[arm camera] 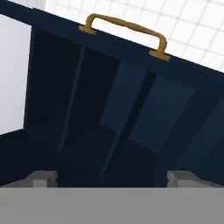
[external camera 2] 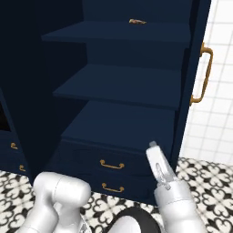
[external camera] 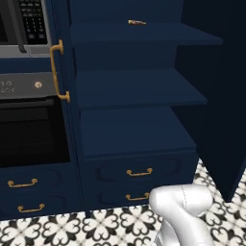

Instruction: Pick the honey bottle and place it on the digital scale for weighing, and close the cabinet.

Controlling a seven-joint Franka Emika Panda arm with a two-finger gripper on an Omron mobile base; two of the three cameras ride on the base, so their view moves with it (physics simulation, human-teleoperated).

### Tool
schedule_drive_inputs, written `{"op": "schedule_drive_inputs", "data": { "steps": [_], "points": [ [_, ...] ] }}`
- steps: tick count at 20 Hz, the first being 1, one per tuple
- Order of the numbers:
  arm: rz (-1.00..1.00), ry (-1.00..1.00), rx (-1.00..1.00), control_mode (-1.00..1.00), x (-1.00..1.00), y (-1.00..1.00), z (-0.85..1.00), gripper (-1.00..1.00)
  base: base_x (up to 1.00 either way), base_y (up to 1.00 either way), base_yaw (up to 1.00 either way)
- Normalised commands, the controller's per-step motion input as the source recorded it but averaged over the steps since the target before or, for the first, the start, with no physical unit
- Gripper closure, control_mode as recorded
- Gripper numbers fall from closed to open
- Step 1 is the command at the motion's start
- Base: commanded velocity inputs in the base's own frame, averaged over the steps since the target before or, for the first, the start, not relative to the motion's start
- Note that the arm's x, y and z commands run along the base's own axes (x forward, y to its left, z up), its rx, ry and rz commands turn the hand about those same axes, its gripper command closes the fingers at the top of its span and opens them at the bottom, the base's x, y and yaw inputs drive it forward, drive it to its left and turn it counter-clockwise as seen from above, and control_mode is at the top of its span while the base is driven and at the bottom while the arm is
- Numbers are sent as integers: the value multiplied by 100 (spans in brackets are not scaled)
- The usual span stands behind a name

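The tall navy cabinet (external camera: 139, 91) stands with both full-height doors swung out, baring its shelves (external camera 2: 120, 84) and two lower drawers (external camera: 139, 171). A small amber-and-brown thing (external camera: 137, 22) lies at the back of the upper shelf, also seen in the right base view (external camera 2: 137, 21); it is too small to tell whether it is the honey bottle. The digital scale is out of view. My gripper (arm camera: 113, 178) is open, its fingertips (arm camera: 42, 177) wide apart with nothing between them. It faces a door's long brass handle (arm camera: 124, 33). My white wrist (external camera 2: 160, 167) rises in front of the drawers.
The right door (external camera: 226, 96) juts out over the patterned floor (external camera: 110, 226); its handle (external camera 2: 202, 75) faces a white tiled wall. The left door's edge and handle (external camera: 56, 72) stand beside a built-in oven (external camera: 29, 129) and microwave (external camera: 24, 24). Low navy drawers (external camera: 24, 182) sit under the oven.
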Motion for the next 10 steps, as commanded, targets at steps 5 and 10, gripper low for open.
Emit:
{"op": "schedule_drive_inputs", "data": {
  "steps": [5, 10],
  "points": [
    [48, -1, 49, -100, 62, -38, -38, -100, 0, 0, 0],
    [35, 21, 26, -100, 82, -54, -48, -100, 0, 0, 0]
  ]
}}
